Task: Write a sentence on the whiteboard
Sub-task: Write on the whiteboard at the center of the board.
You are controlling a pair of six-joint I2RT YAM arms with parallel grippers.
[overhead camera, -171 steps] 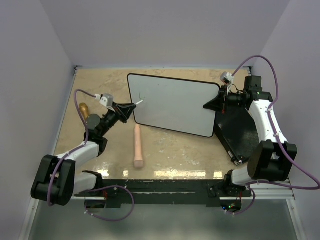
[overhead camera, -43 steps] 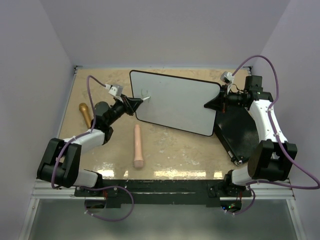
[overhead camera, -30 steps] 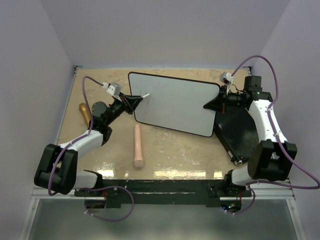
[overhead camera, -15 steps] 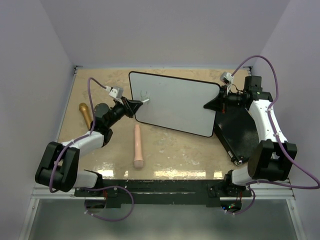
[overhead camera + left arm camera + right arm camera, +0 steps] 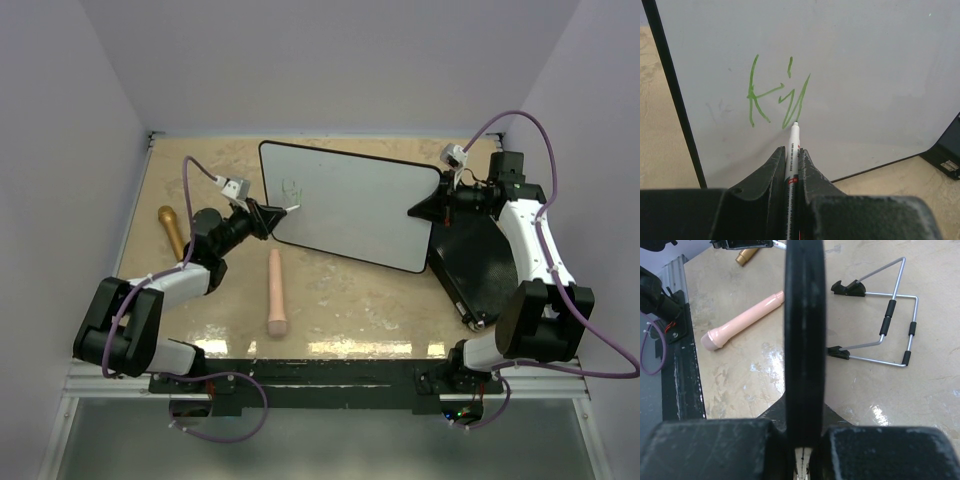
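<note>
Whiteboard (image 5: 350,205) stands tilted at rear-centre of table (image 5: 330,290), w/ sentence (image 5: 775,95) barely begun: green "ki"-ish strokes near top-left. Left gripper (image 5: 792,152) clamped tight on marker (image 5: 793,137), tip touching board just under strokes. Right gripper (image 5: 428,207) pinched onto board's right edge, prob. bracing it vs pen pressure.

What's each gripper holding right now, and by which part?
The left gripper is shut on the barrel of the green marker, tip at the whiteboard. The right gripper clamps the whiteboard's right edge, on the black rim.
</note>
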